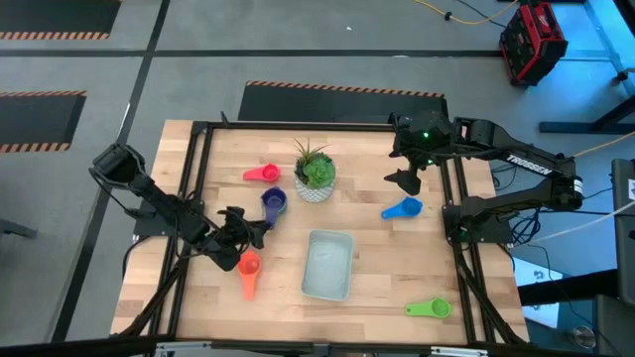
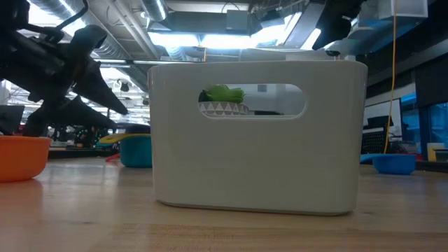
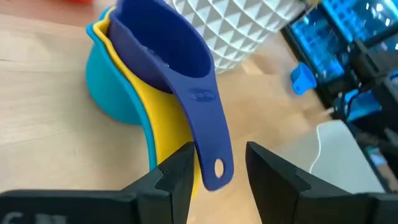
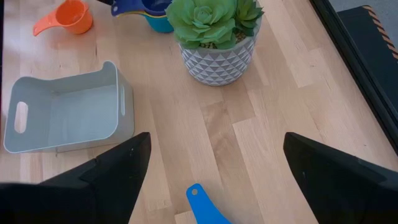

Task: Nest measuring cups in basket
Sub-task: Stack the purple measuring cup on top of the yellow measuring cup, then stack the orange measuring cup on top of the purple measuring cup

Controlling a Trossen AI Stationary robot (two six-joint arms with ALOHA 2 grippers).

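Three measuring cups sit nested on the table beside the plant pot: a teal one (image 3: 109, 81) at the bottom, a yellow one (image 3: 158, 118) in it and a purple-blue one (image 3: 165, 46) on top. My left gripper (image 3: 217, 160) is part open a little above the table, its fingers on either side of the purple-blue cup's handle. The orange cup (image 1: 248, 266), pink cup (image 1: 263, 174), blue cup (image 1: 402, 208) and green cup (image 1: 429, 308) lie singly on the table. The basket (image 1: 328, 264) stands near the table's middle, nothing in it. My right gripper (image 4: 211, 174) hangs open above the far right. My left gripper stands level around the free end of the purple-blue cup's handle (image 3: 214, 169), which points toward it. One finger (image 3: 180, 177) lies right against the handle's side, but whether it touches I cannot tell. The other finger (image 3: 264, 171) is clearly apart from the handle.
A white patterned pot with a green plant (image 1: 315, 174) stands just behind the nested cups. The basket's grey wall (image 2: 259, 140) fills the middle of the low view. Dark frame rails run along the table's left and right sides.
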